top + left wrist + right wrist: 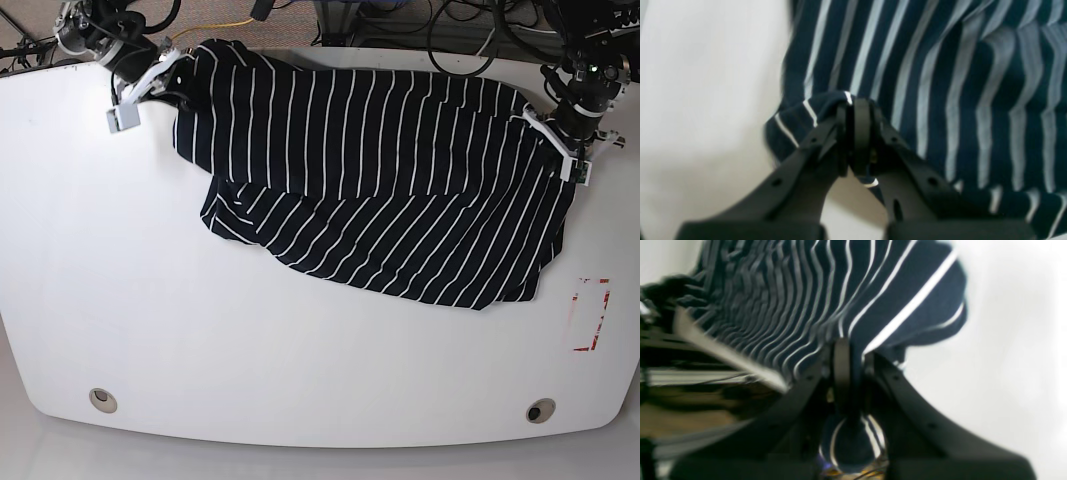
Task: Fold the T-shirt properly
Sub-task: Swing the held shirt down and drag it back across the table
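With both my left gripper (857,133) and right gripper (848,373) clamped on thin T-shirt (380,190) edges, uneven pulling risks slippage or a skewed fold.

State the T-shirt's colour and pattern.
The T-shirt is very dark navy with thin white stripes, clearest in the base view.

No readable text, brand, number or label showed anywhere. The only marking was a red dashed rectangle (590,315) on the white worktop (300,350), near its right edge in the base view, with no letters in it. Wrist views were too blurred to read anything.
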